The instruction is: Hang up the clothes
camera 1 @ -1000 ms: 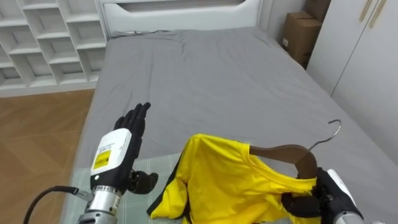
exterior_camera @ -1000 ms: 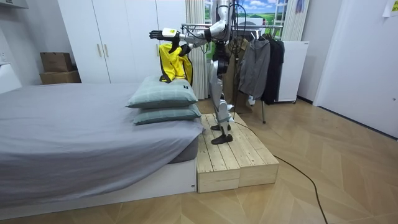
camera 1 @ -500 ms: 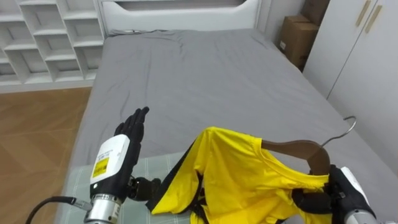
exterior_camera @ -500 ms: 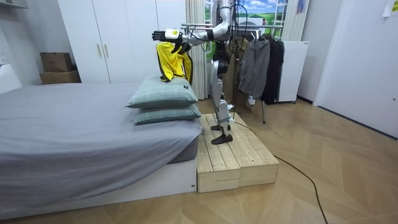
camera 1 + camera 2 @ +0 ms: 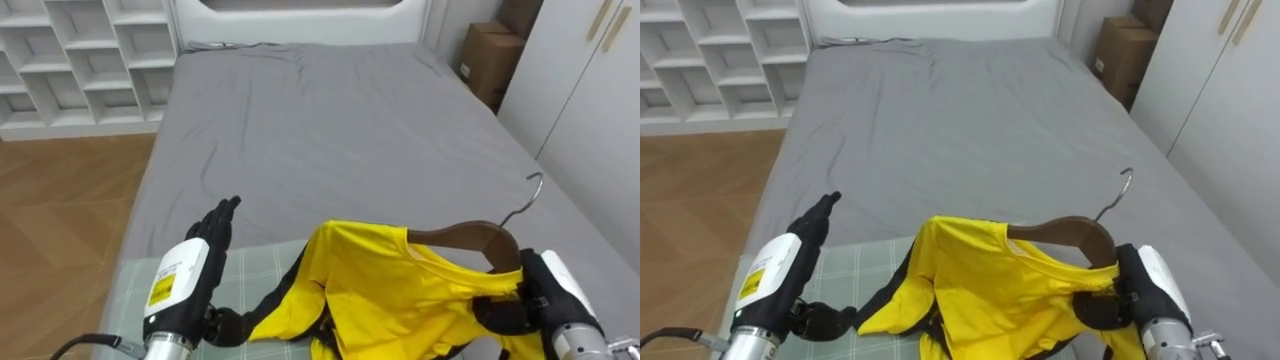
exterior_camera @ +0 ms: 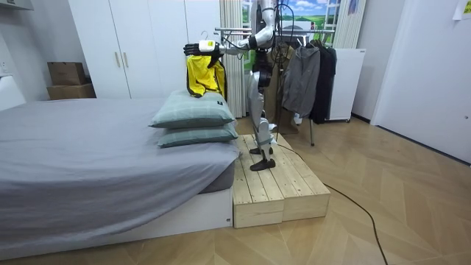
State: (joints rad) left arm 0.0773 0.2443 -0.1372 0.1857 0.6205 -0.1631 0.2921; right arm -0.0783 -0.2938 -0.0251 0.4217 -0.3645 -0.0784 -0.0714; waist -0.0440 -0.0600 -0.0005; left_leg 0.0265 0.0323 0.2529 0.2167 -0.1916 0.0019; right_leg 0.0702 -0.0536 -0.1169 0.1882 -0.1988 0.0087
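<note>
A yellow shirt (image 5: 400, 295) with dark trim hangs on a brown wooden hanger (image 5: 465, 238), whose wire hook (image 5: 528, 195) points up and right. My right hand (image 5: 545, 300) is shut on the hanger's right shoulder, with the shirt's cloth under its fingers. My left hand (image 5: 195, 270) is open, fingers straight, held out just left of the shirt and apart from it. In the room view I stand on a wooden platform (image 6: 276, 184) beside the bed, holding the shirt (image 6: 202, 77) high over the pillows.
A green checked pillow (image 5: 255, 270) lies below my hands on the grey bed (image 5: 330, 120). White shelves (image 5: 70, 60), a cardboard box (image 5: 495, 60) and a wardrobe (image 5: 600, 90) border the bed. A clothes rack (image 6: 294, 33) with dark garments (image 6: 309, 77) stands behind me.
The eye view has shifted. In the room view my right hand has risen a little, my left has sunk a little, and both have drawn back toward my body with the shirt. My right hand's hold stays the same.
</note>
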